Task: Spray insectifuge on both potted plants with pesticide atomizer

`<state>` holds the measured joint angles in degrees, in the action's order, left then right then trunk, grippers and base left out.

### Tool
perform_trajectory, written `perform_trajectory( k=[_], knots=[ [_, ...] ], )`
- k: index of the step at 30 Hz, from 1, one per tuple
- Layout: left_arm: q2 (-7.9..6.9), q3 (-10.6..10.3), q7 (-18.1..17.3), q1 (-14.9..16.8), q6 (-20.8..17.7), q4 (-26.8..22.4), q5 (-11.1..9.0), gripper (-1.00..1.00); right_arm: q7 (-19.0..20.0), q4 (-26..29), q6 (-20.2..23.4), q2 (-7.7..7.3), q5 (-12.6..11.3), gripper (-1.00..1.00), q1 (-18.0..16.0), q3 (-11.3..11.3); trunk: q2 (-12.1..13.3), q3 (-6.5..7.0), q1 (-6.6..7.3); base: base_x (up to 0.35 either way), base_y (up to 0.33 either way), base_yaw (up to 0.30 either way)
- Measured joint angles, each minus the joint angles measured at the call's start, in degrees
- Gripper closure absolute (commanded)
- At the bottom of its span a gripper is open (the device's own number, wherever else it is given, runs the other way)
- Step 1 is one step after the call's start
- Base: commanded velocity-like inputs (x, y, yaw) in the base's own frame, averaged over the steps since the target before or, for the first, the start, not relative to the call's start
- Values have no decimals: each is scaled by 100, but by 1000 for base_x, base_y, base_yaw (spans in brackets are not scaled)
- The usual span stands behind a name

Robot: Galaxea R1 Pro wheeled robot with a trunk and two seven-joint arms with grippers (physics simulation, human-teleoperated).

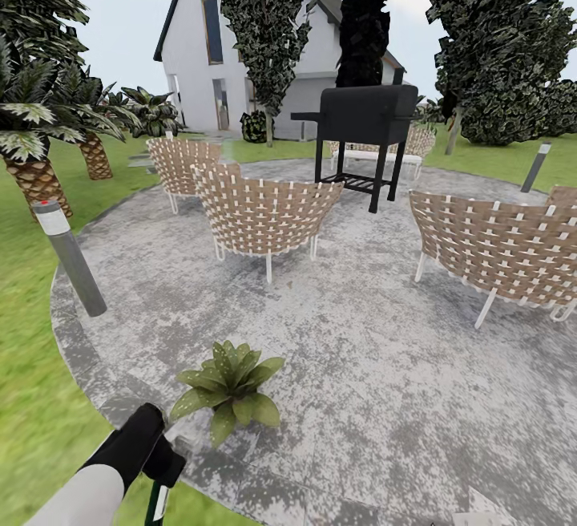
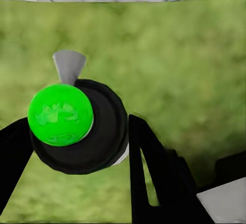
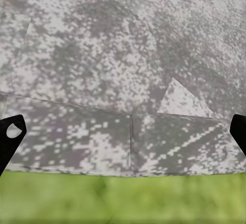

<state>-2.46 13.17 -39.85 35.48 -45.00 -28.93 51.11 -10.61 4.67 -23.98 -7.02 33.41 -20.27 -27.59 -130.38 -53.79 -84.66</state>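
Note:
The pesticide atomizer (image 2: 100, 131) sits between my left gripper's (image 2: 77, 144) dark fingers, seen from above: a round black body, a bright green cap and a grey nozzle pointing toward the patio edge. In the head view my left gripper (image 1: 156, 462) is low at the left, shut on the atomizer (image 1: 158, 502), just short of a potted plant (image 1: 228, 390). That plant, a low green rosette, stands on the patio's near edge in the garden. My right gripper (image 3: 123, 131) hangs open over the paving edge (image 3: 128, 142) and the grass, with nothing between its fingers.
Woven brown chairs (image 1: 264, 213) (image 1: 497, 249) ring the mottled grey patio (image 1: 361, 366). A black grill (image 1: 365, 129) stands behind them. A grey bollard light (image 1: 70, 257) leans at the patio's left edge, with palms (image 1: 32, 165) on the lawn beyond and a white house (image 1: 232, 37) at the back.

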Motion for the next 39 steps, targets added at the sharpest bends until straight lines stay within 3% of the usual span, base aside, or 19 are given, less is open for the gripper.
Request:
perform_trajectory(
  k=[3,7,16,39],
  knots=[
    [-113,-17,-96,-5,-2,7,-31,100,-1,0,0,0,-4,-100,1,0,0,0,0,0,0,0],
    [-26,-38,-118,-8,9,14,-37,100,3,2,0,16,-17,-100,2,0,0,0,0,0,0,0],
    [-27,-40,-85,-4,14,7,-32,100,7,8,-1,17,-18,-100,3,-1,0,7,-3,-184,-31,-81],
    [-22,-4,-57,-1,7,3,-30,100,5,7,-4,50,-13,-100,2,0,0,-2,1,-40,-270,11]
  ],
)
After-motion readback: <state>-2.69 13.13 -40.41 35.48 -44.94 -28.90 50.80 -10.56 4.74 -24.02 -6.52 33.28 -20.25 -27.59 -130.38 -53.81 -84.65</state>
